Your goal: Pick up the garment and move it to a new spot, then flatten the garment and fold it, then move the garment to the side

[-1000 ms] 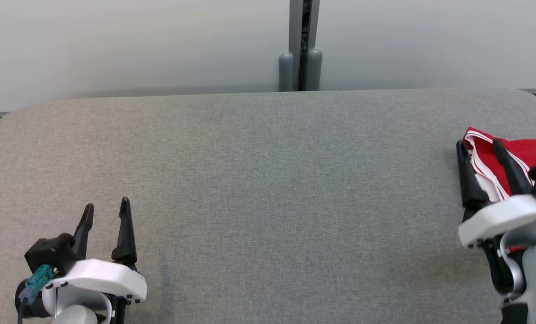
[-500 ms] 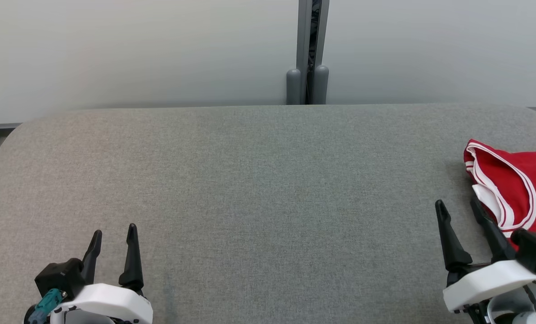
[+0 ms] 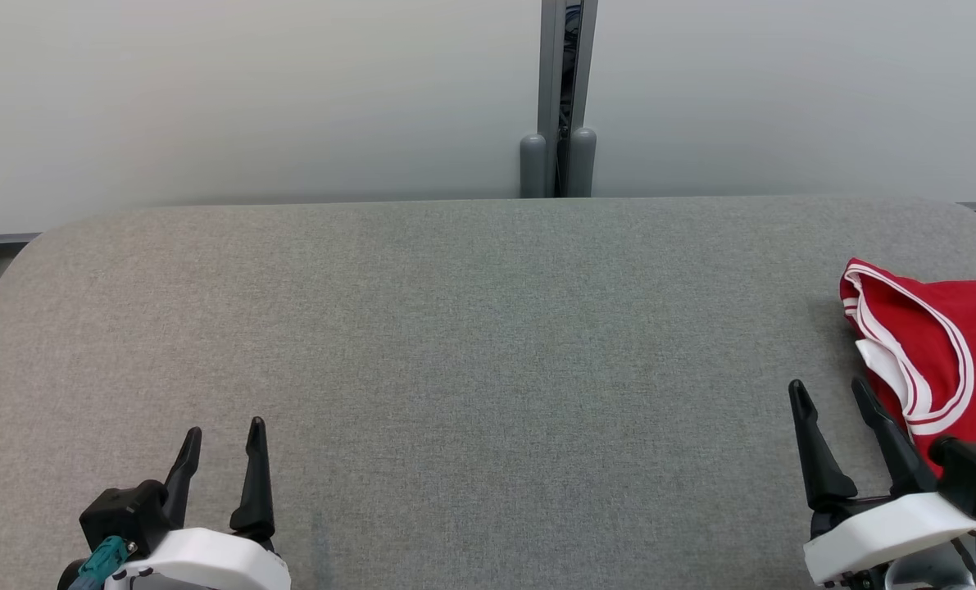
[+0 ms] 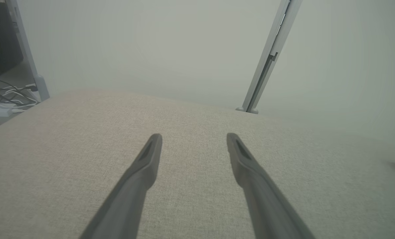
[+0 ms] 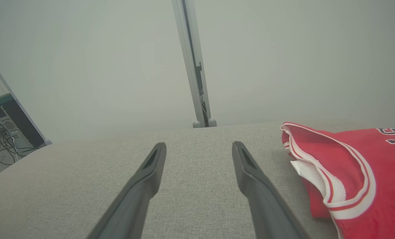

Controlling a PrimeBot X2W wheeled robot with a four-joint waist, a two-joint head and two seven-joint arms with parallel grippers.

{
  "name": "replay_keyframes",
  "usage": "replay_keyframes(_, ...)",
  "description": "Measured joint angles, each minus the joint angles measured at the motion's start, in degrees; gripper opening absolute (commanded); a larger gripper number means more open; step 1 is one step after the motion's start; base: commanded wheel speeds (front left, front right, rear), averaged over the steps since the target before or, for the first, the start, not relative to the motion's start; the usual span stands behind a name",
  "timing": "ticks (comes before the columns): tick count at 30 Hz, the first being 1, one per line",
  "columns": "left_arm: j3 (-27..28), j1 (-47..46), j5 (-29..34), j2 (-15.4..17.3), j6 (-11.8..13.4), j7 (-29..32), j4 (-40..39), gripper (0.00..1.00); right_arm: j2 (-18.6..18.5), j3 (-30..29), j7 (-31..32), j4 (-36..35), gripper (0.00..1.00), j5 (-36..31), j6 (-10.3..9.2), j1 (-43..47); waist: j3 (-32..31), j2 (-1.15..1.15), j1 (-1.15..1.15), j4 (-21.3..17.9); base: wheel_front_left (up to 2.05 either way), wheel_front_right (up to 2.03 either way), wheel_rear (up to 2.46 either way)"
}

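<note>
A red garment (image 3: 938, 360) with white-striped trim lies folded on the right end of a grey, cloth-covered table (image 3: 488, 344). In the head view it runs out past the right edge of the picture, so its full length and true long axis cannot be told. The part that shows stretches from the back of the table toward the front. A rounded, trimmed opening bulges toward the table's middle and far side, with a white flap of fabric tucked under it. In the right wrist view the garment (image 5: 350, 172) carries dark lettering on its far right side, too cut off to read.

The right gripper (image 3: 828, 383) sits at the lower right of the head view. Its two dark fingers are spread apart and hold nothing, pointing toward the far wall. In its own wrist view the right gripper (image 5: 199, 144) has bare table between its fingers. The garment lies just beside its right finger, with a strip of table between them.

The left gripper (image 3: 225, 426) sits at the lower left, well apart from the garment, also spread wide and empty. From its wrist camera the left gripper (image 4: 194, 136) points across bare table toward a pale wall with a grey post (image 4: 267, 63). Some cables (image 4: 5, 96) lie on the floor beyond the table's left end.
</note>
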Motion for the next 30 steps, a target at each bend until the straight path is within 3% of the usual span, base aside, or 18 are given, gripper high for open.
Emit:
replay_keyframes(24, -1.21, -0.34, 1.03, 1.01, 0.86, 0.85, -1.16, 1.00, 0.00, -0.75, -0.93, 1.00, 1.00, 0.00, 0.01, -0.32, 0.24, 0.00, 0.00, 0.29, 0.00, 0.00, 0.00)
replay_keyframes(25, -1.24, -0.34, 1.05, 0.96, 0.99, 0.85, -1.20, 0.00, 0.03, -0.70, -0.92, 1.10, 0.00, 0.00, 0.00, -0.30, 0.31, 0.00, 0.00, 0.30, 0.00, 0.00, 0.00)
replay_keyframes(30, -2.23, 1.65, 0.93, -0.94, 0.96, 0.87, 0.98, 0.00, 0.87, -0.44, -0.81, 3.71, 0.00, 0.01, 0.00, 1.43, 0.31, 0.00, 0.00, 0.30, 0.00, 0.00, 0.00)
